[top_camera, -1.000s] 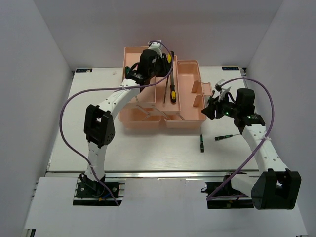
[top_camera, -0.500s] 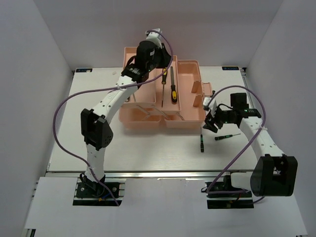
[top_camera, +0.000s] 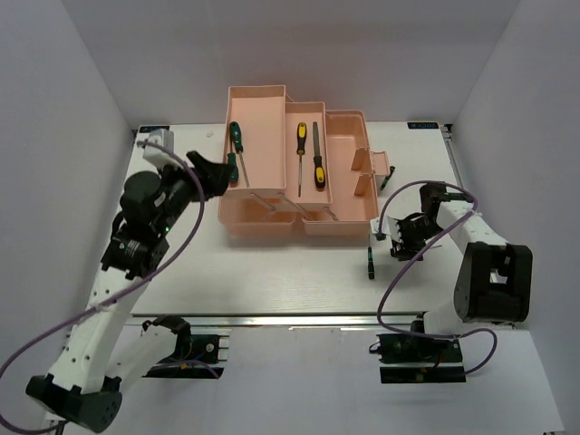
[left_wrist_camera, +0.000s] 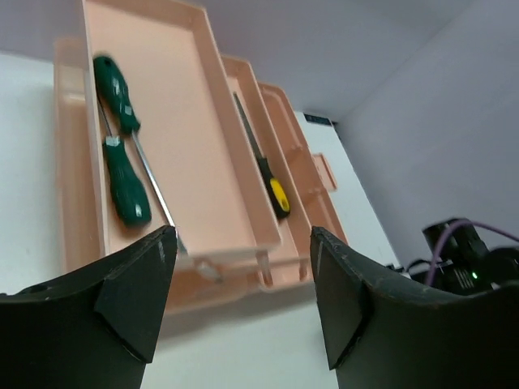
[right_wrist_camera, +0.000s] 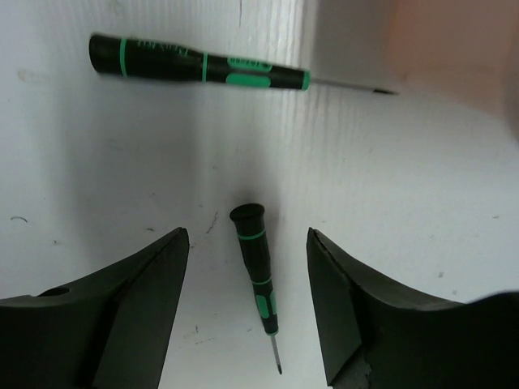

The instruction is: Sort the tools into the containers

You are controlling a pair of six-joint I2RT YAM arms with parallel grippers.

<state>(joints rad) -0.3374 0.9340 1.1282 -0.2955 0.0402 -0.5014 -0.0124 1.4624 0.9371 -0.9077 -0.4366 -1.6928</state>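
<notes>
Overall, white table (top_camera: 272, 272), pale grey walls (top_camera: 72, 91), left hand (left_wrist_camera: 241, 243) apart, right hand (right_wrist_camera: 247, 237) apart over small screwdriver (right_wrist_camera: 258, 271)

Toolbox (top_camera: 267, 136): salmon-pink plastic, smooth, opaque, soft sheen | green-handled screwdrivers (left_wrist_camera: 126, 190): glossy plastic grips, bright steel shafts | yellow-and-black screwdrivers (top_camera: 302, 134): plastic grips, steel shafts | precision screwdrivers (right_wrist_camera: 199, 65): matt black grips, green bands, thin metal shafts | table (top_camera: 272, 272): white, matt, faintly scuffed | left gripper (left_wrist_camera: 242, 239), right gripper (right_wrist_camera: 247, 235): matt black fingers.
</notes>
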